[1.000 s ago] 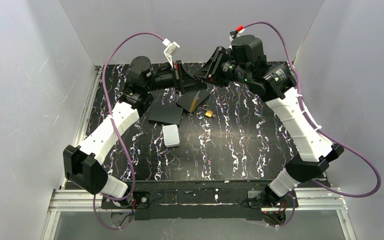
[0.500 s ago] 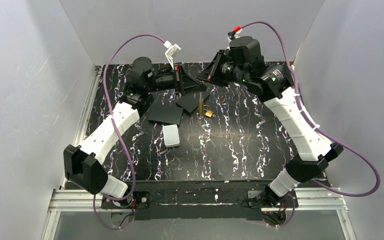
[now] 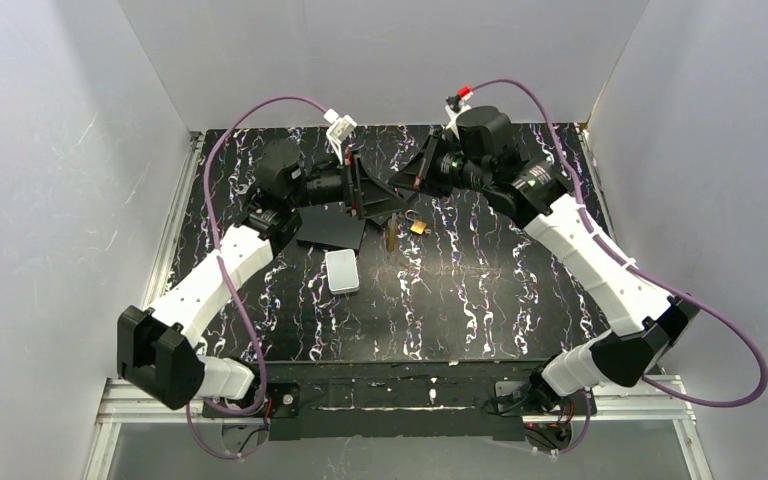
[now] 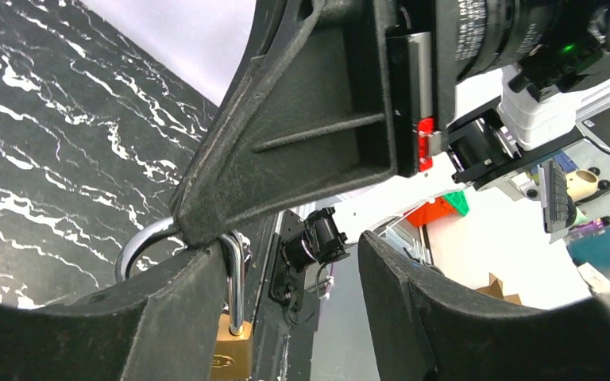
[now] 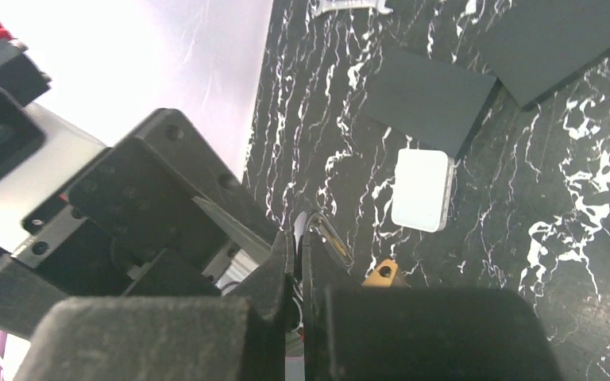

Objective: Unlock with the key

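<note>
- Two end effectors meet over the far middle of the surface, with the padlock hanging between them, clear of the surface.
- Right end effector: fingers pressed together and clamped on the shackle. The brass body shows just past the fingertips.
- Left end effector: fingers spread wide apart and holding nothing.
- Long axis of the padlock: near vertical, shackle up and body down, as the top view and the left wrist view both show.
- Key relation: seen from the left wrist, the body hangs inside the open span, hard against the inner face of one finger and well off the other. It is off-centre in that span.
- Nearer arm: both are at the padlock. The right one carries it, and the left one is free and faces it.
- Brass piece: it has a metal loop and lies on the surface just beside the hanging padlock, towards the right arm. It is another padlock, not the key.
- Judgement: the coming move likely turns on backing the open left fingers away from the hanging body, so that the padlock is left with the right end effector. The keyhole end points down, away from both wrist cameras.
</note>
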Available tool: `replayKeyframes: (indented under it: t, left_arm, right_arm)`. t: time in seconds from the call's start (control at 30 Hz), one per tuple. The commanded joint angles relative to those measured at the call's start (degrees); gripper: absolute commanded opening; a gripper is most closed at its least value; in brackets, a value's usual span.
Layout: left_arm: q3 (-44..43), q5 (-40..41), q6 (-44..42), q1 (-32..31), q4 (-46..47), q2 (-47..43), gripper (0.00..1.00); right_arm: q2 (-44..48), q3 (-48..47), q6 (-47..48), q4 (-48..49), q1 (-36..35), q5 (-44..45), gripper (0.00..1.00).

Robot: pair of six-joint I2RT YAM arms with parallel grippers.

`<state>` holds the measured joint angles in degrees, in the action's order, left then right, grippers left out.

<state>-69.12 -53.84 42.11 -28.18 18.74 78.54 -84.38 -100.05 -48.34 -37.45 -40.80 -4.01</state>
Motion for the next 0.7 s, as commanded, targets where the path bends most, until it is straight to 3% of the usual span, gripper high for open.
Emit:
replayKeyframes:
  t: [0.0, 0.33, 0.67]
  left_arm:
    - [3.8, 0.6, 0.9, 1.1, 5.2, -8.6, 0.58]
    - [13.2, -1.4, 4.3, 1.4, 4.0, -15.2, 0.60]
    - [19.5, 0.5, 4.4, 1.5, 1.7, -19.5, 0.57]
  right_arm:
    - [4.6, 7.3, -0.4, 7.0, 2.9, -3.5, 0.01]
    - [8.5, 16.0, 1.0, 6.6, 7.1, -0.7, 0.01]
    - [14.5, 27.1, 11.0, 0.8, 14.7, -0.3, 0.01]
